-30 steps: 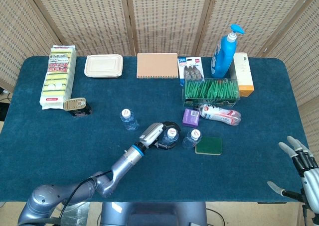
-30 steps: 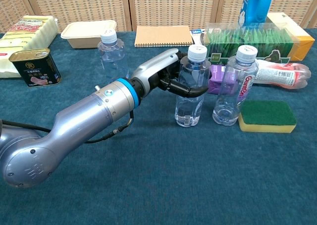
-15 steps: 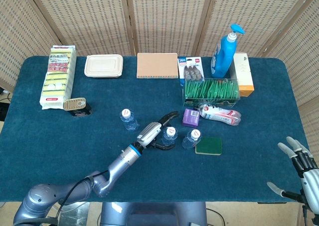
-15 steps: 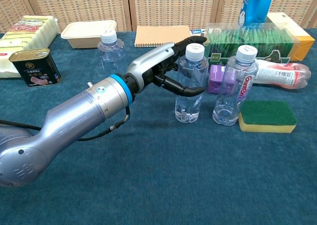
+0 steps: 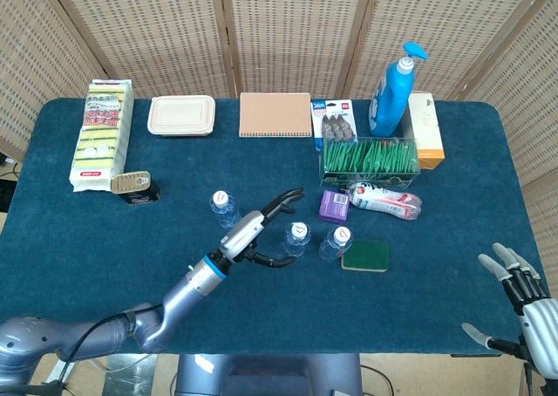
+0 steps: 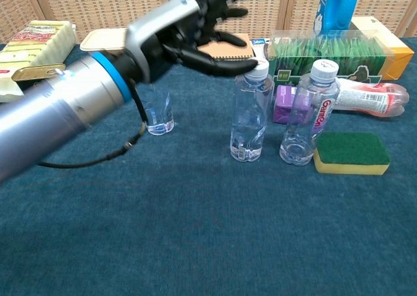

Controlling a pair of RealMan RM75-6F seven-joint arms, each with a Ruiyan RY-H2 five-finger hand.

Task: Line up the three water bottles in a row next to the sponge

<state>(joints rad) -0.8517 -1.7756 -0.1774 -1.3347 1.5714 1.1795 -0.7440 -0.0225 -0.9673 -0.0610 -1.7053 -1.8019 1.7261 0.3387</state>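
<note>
Right hand (image 5: 523,296) spread in head view only, left hand (image 6: 195,22) empty

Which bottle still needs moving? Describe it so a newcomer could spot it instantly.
Start at the green-topped sponge near the blue table's front. Two clear water bottles stand just left of it. Further left, past the open left hand, the lone clear bottle stands apart, nearest the gold-lidded tin.
</note>
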